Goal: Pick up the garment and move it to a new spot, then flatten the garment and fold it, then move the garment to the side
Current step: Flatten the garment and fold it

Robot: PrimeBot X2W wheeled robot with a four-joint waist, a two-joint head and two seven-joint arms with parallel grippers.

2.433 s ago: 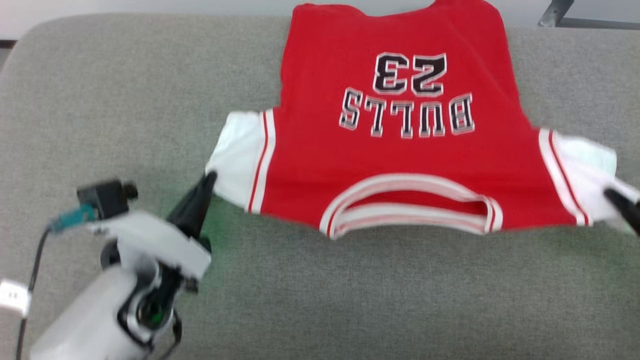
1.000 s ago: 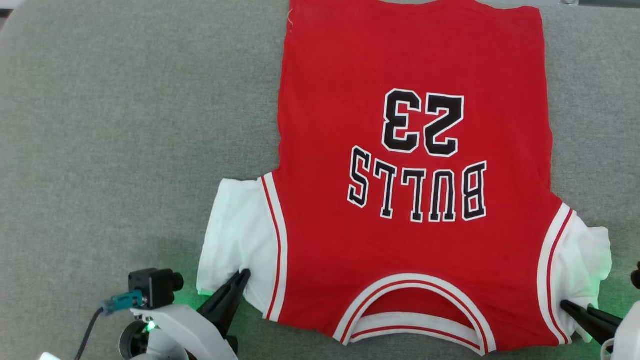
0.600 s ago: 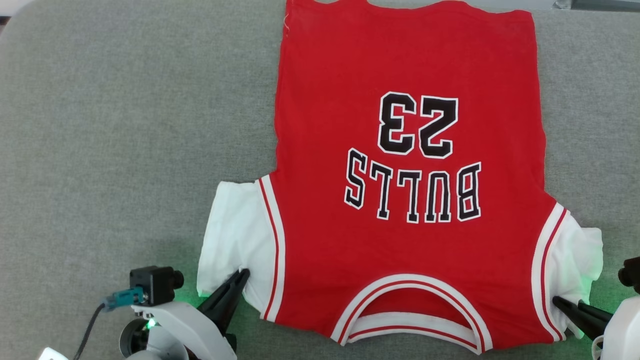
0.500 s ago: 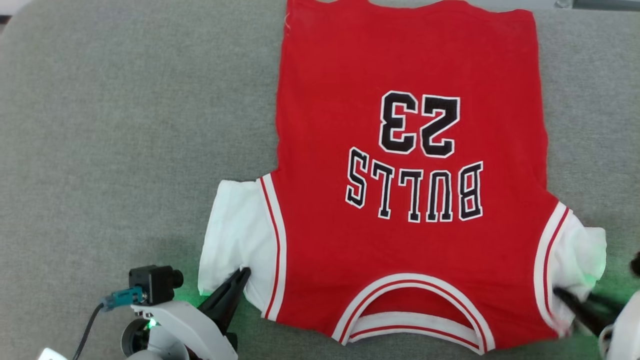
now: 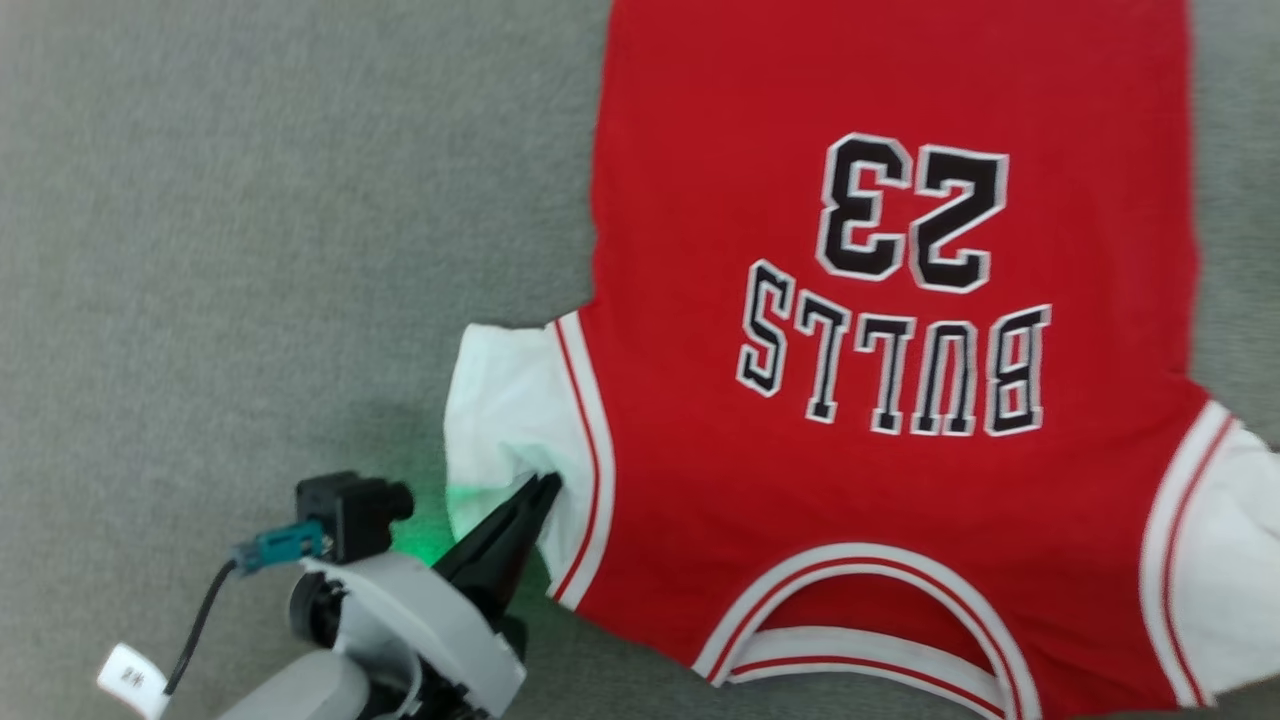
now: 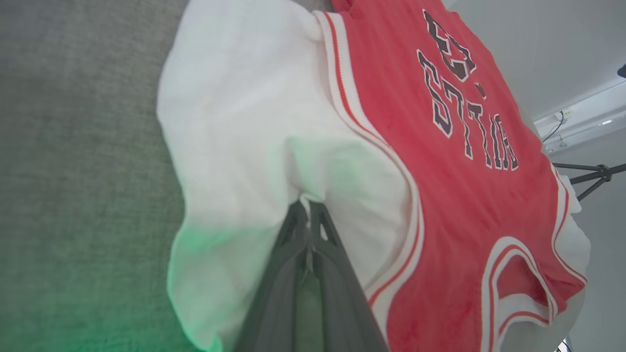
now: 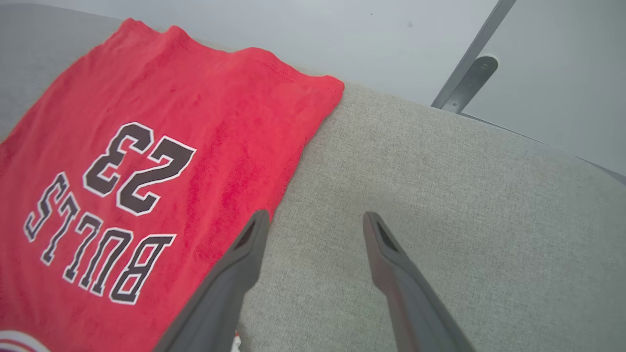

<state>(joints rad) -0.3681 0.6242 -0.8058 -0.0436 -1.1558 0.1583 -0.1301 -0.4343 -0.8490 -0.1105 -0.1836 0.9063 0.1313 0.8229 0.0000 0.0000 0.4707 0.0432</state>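
Red jersey garment (image 5: 900, 420), spread flat with its print side up across the centre and right of the head view.

It lies on the grey surface (image 5: 250, 250). Its white-striped collar is at the bottom edge of the frame and its body runs up past the top edge, so the black, white-outlined "23" and "BULLS" read upside down. One white sleeve with red-and-white trim sits left of centre, its lower part puckered into a raised fold. The other sleeve runs off the lower right edge. The red body is smooth.
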